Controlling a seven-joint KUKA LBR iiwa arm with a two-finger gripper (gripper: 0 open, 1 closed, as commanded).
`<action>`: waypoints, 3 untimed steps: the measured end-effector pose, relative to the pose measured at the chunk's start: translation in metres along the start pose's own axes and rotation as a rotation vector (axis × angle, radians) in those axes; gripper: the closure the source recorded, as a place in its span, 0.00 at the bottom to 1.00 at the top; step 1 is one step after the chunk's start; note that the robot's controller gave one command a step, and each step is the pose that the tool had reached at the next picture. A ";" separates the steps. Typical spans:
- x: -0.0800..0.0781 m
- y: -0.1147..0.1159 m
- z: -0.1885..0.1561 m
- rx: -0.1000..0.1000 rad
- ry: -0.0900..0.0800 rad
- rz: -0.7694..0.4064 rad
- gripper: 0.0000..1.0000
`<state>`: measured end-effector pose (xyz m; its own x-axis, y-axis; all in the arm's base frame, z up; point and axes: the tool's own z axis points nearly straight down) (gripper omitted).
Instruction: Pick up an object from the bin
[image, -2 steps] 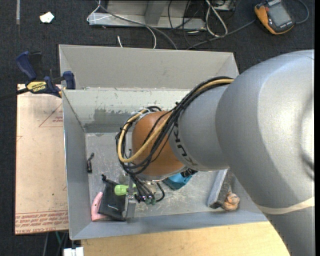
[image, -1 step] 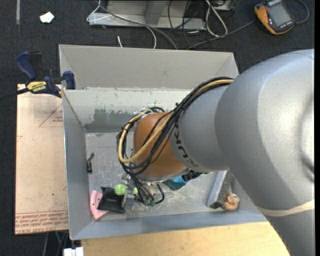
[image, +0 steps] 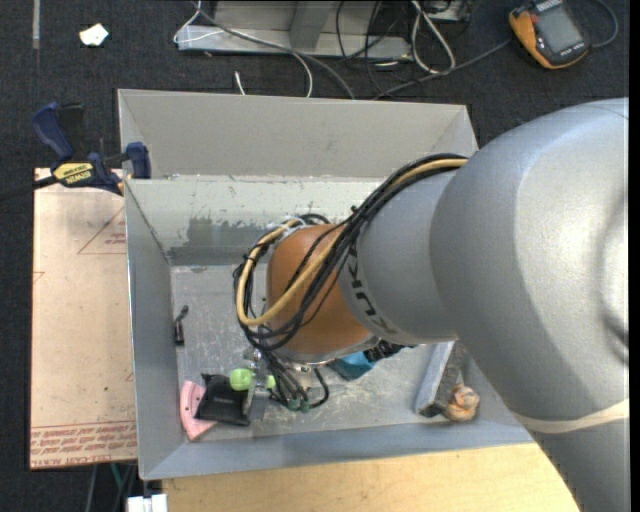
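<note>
Bin item: small green ball (image: 240, 379), just beside the gripper (image: 268, 386), with a black block (image: 222, 402) and a pink pad (image: 192, 416) beyond; probably light, smooth and prone to roll, best pinched across its middle; gripper's opening cannot be told.

One camera, close overhead, faces down into bin (image: 300, 140) (slightly oblique)
</note>
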<state>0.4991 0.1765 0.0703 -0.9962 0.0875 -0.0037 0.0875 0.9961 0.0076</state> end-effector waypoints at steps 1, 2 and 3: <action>0.001 -0.001 -0.014 0.002 0.004 0.001 1.00; 0.002 -0.001 -0.056 0.002 0.007 0.001 1.00; 0.000 0.000 -0.080 -0.001 0.002 0.002 1.00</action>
<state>0.4984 0.1763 0.1505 -0.9960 0.0893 -0.0015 0.0893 0.9960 0.0082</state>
